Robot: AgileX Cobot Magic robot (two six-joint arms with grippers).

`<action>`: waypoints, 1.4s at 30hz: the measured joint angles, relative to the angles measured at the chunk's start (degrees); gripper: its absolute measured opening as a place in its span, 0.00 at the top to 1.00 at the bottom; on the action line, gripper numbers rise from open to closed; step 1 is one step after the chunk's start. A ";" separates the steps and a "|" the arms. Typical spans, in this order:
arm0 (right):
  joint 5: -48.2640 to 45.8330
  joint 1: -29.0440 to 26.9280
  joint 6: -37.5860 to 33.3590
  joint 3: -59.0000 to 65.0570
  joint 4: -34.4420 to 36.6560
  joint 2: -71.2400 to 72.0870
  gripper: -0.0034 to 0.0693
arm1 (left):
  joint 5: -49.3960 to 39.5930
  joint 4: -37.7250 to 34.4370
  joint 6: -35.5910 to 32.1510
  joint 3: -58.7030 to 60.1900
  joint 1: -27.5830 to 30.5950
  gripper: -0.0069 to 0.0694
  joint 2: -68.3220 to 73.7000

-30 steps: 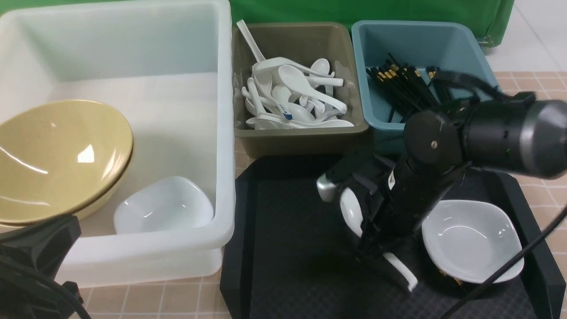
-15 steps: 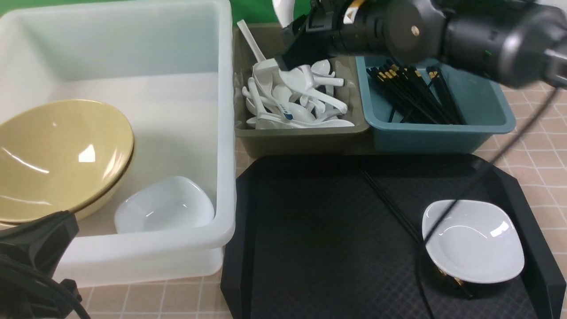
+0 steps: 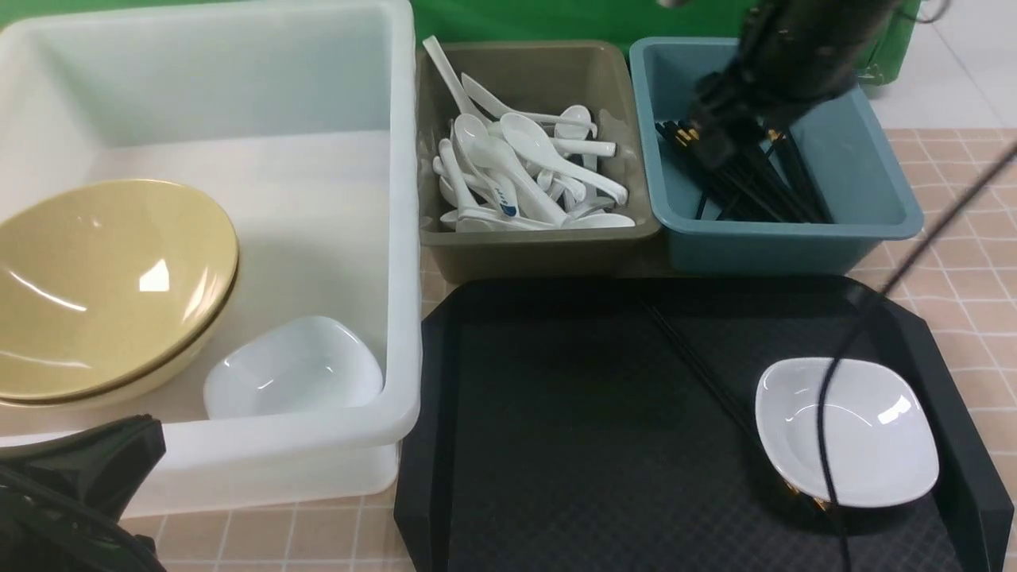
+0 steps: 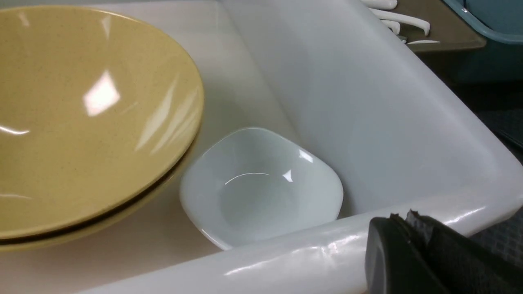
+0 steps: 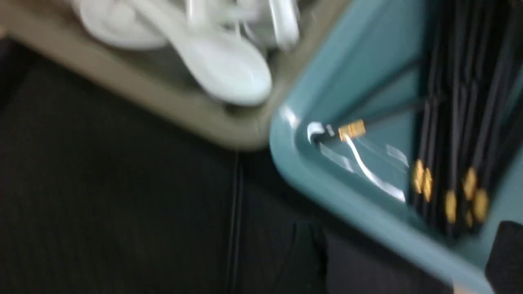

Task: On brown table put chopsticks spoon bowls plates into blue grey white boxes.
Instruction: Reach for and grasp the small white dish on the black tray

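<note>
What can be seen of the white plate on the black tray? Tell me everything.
The plate is a small, shallow dish, glossy white, with a rounded-square outline; it looks like ceramic or melamine. It is empty and stands mouth up in the near right part of the black tray. Its left edge lies over black chopsticks, whose gold bands show under its near rim. A black cable crosses in front of it in the front view; whether it touches cannot be told.

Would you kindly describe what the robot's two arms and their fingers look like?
Both arms are black. The right arm is a rounded, blurred bulk trailing a thin black cable. The left arm has an angular shell; its fingers are matte black, flat.
</note>
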State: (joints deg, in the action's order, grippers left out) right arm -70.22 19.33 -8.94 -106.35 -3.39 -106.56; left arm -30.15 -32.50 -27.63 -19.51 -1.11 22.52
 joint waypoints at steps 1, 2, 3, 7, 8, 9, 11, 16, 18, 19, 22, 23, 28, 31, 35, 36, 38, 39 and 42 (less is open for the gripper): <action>0.00 -0.07 0.25 1.29 -0.32 0.90 0.16 | 0.05 -0.06 0.00 0.00 0.00 0.91 0.00; -0.01 -0.43 1.28 7.15 -1.37 4.29 0.16 | 0.54 -0.13 0.05 0.06 0.00 0.91 0.00; 0.37 -1.02 2.19 13.04 -1.94 6.35 0.16 | 0.98 -0.18 0.00 0.18 0.00 0.91 0.00; 7.78 -4.22 5.08 28.63 -2.20 9.34 0.16 | 1.51 -0.18 0.00 0.29 0.00 0.91 0.00; 11.55 -5.40 6.31 33.73 -2.20 9.41 0.16 | 1.60 -0.18 0.00 0.29 0.00 0.91 0.00; 12.77 -5.74 6.65 35.31 -2.20 9.41 0.16 | 1.65 -0.26 0.00 0.29 0.00 0.91 0.00; 19.45 -7.18 7.82 43.02 -1.97 9.41 0.16 | 1.79 -0.38 0.00 0.33 0.00 0.91 0.00; 25.31 -7.29 9.97 48.46 -1.07 9.30 0.16 | 2.52 -0.56 0.00 0.33 0.00 0.91 0.00; 28.01 -7.24 10.54 48.87 0.98 8.79 0.16 | 2.59 -0.56 0.00 0.33 0.00 0.91 0.00; 28.71 -7.24 10.54 48.93 2.16 8.50 0.16 | 2.59 -0.56 0.00 0.33 0.00 0.91 0.00; 30.81 -6.80 8.52 48.93 8.26 7.77 0.16 | 2.59 -0.56 0.00 0.33 0.00 0.91 0.00; 31.66 -6.32 7.28 49.00 10.71 7.65 0.16 | 2.59 -0.56 0.00 0.33 0.00 0.91 0.00; 33.96 -3.07 2.62 48.68 18.41 7.76 0.16 | 2.59 -0.56 -0.07 0.33 0.00 0.91 0.00; 32.27 -3.21 1.07 47.78 18.31 9.03 0.16 | 2.59 -0.56 -0.07 0.33 0.00 0.91 0.00; 30.51 -5.87 0.96 47.60 14.29 12.55 0.16 | 2.59 -0.56 -0.02 0.33 0.00 0.91 0.00; 30.00 -7.53 0.96 47.60 12.79 13.63 0.16 | 2.59 -0.56 -0.02 0.33 0.00 0.91 0.00; 30.06 -9.66 0.96 47.78 11.88 14.14 0.17 | 2.59 -0.56 -0.02 0.33 0.00 0.91 0.00; 30.26 -10.43 1.01 48.00 11.50 14.14 0.17 | 2.59 -0.56 -0.02 0.33 0.00 0.91 0.00; 31.39 -11.53 1.11 49.21 11.49 13.19 0.18 | 2.59 -0.56 -0.02 0.09 0.00 0.91 -0.51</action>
State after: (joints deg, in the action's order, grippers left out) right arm -38.84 7.80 -7.83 -57.15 8.10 -93.37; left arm -27.57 -33.06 -27.64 -19.41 -1.11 22.01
